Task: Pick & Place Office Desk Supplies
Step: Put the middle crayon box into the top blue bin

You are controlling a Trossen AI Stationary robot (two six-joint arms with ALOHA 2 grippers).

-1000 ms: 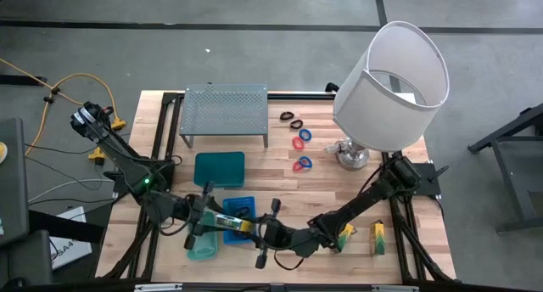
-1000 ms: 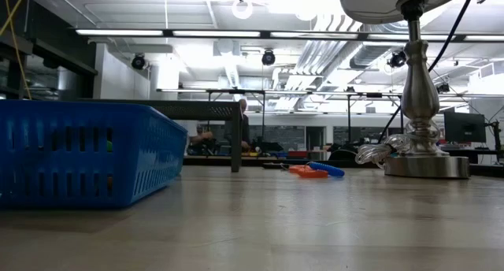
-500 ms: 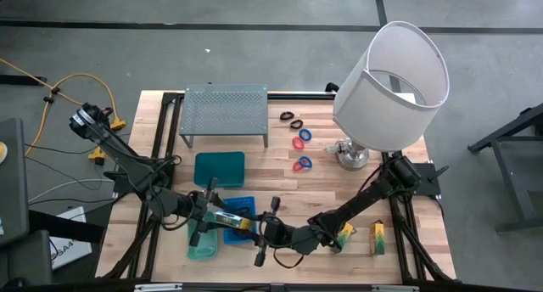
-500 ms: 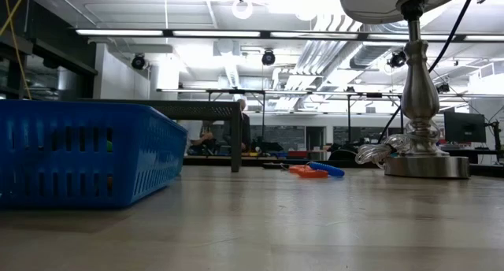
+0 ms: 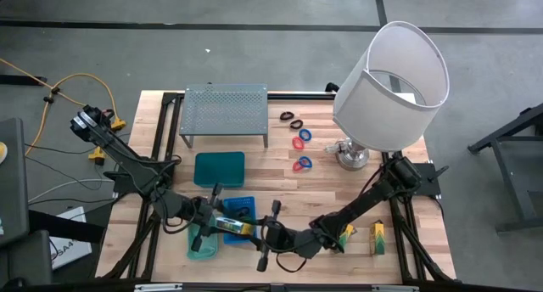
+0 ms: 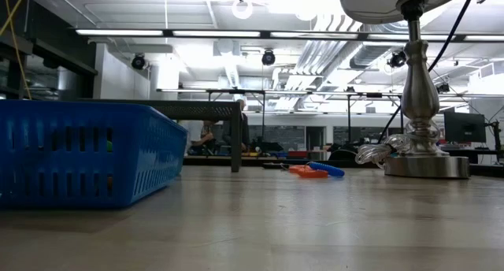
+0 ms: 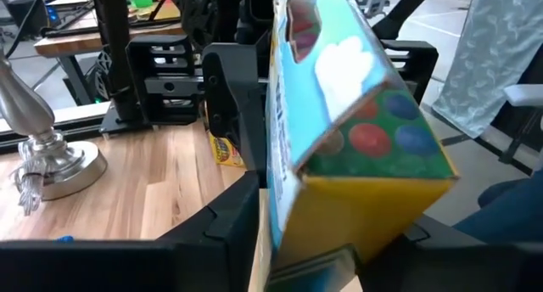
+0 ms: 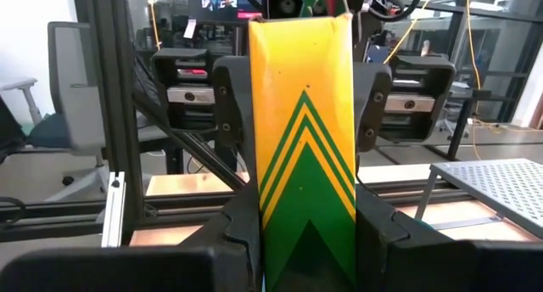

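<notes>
1. My right claw [image 5: 259,233] is high over the front of the worktop [image 5: 288,190], clamped on a yellow-green packet [image 5: 231,227]. In the right wrist view the packet stands upright between the dark fingers [image 8: 242,216], with green chevrons on its yellow face.
2. My left claw [image 5: 214,225] is at the packet's other end, facing the right one. In the left wrist view the packet fills the space ahead, showing a light blue face with a white patch, coloured dots and a yellow side. I cannot tell whether this claw grips it or only sits around it.
3. The packet is held off the worktop between my two claws, above the near edge of the blue basket [image 5: 241,206].
4. Around it:
   - A small teal tub [image 5: 202,244] is just beside the basket, under my left arm.
   - A teal tray [image 5: 219,168] lies behind the basket.
   - The grey perforated rack [image 5: 225,110] stands at the back.
5. Two more yellow-green packets are on the worktop by my right arm, one [image 5: 344,235] just beside the forearm and one [image 5: 377,235] nearer the edge.
6. Red and blue rings lie mid-worktop in two pairs [image 5: 302,139] [image 5: 302,164], well apart from my claws. Black loops [image 5: 293,118] lie behind them.
7. The lamp [image 5: 392,75] with its big white shade leans over the right rear, hiding part of the worktop, and its silver base [image 5: 350,155] is near the rings.
8. Any lettering on the packets is too blurred to read.
</notes>
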